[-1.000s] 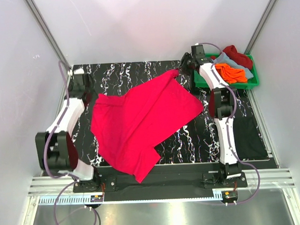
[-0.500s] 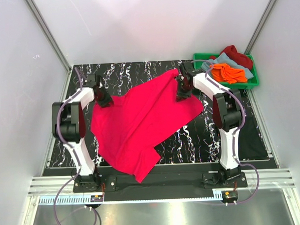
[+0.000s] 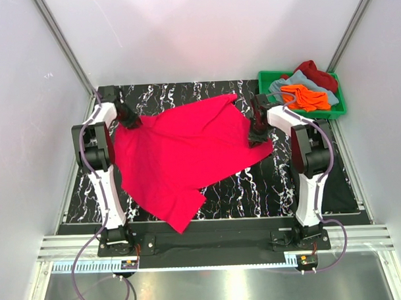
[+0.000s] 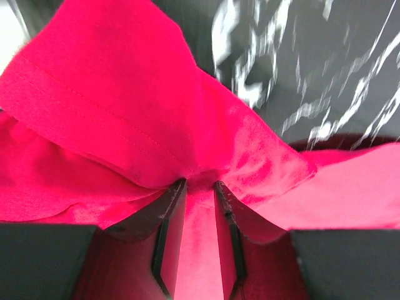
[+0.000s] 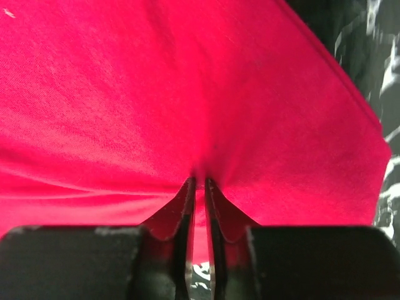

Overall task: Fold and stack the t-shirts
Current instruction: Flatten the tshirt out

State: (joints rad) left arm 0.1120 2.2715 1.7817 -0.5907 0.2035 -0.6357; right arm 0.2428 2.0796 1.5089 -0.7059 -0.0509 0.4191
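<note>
The bright pinkish-red t-shirt [image 3: 181, 154] lies spread across the black marbled table. My left gripper [image 3: 129, 119] is at the shirt's far left corner, shut on a bunched fold of the cloth [image 4: 199, 184]. My right gripper [image 3: 257, 136] is at the shirt's right edge, shut on a pinch of the cloth [image 5: 199, 178]. The orange t-shirt [image 3: 305, 97], the grey-blue one [image 3: 285, 86] and the dark red one [image 3: 316, 72] lie heaped in the green crate [image 3: 337, 111] at the far right.
Bare marbled table [image 3: 254, 187] shows in front of and right of the shirt. A black mat [image 3: 336, 178] lies at the right side. White walls and metal posts close in the cell on three sides.
Both grippers came down onto the shirt and closed on it. The left one has pulled its corner left and back, the right one moved right and nearer, so the shirt lies more stretched.
</note>
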